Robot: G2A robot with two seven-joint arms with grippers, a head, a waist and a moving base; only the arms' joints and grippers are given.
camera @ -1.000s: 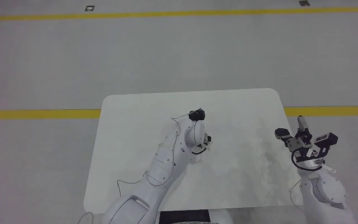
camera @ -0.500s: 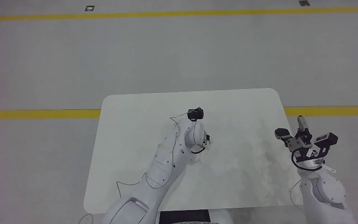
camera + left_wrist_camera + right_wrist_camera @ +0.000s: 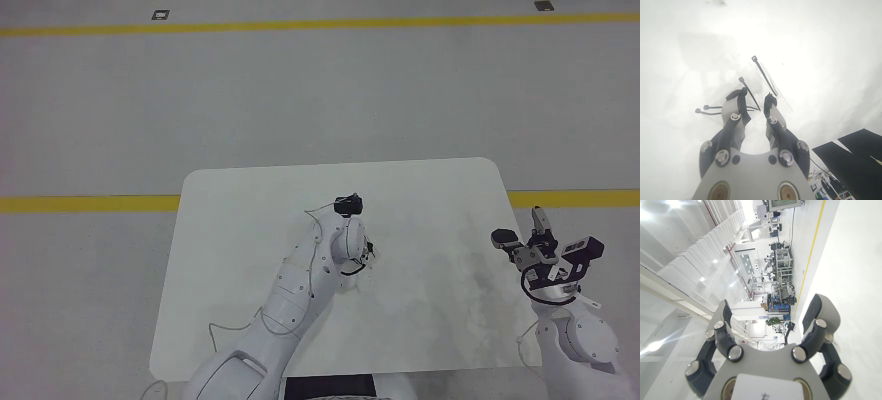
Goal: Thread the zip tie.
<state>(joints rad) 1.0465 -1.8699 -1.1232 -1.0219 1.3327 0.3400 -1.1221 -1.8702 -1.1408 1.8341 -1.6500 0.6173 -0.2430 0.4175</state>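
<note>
Top view looked steeply down from above the arms, far off, and took in the whole table [image 3: 230, 250] plus floor past its far edge. Left wrist view sat close behind the left gripper [image 3: 756, 94], facing down at the table's middle. Right wrist view sat behind the right gripper [image 3: 770, 300] by the table's right edge, facing out into the room. Top and left wrist views shared the table's middle.

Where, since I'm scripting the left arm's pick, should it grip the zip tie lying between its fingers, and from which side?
Probably mid-strap, from straight above. The zip tie lies flat and straight on the clear sheet, so only its two thin edges offer purchase. The open left gripper straddles it; pinching across the strap leaves head and tail free for threading.
</note>
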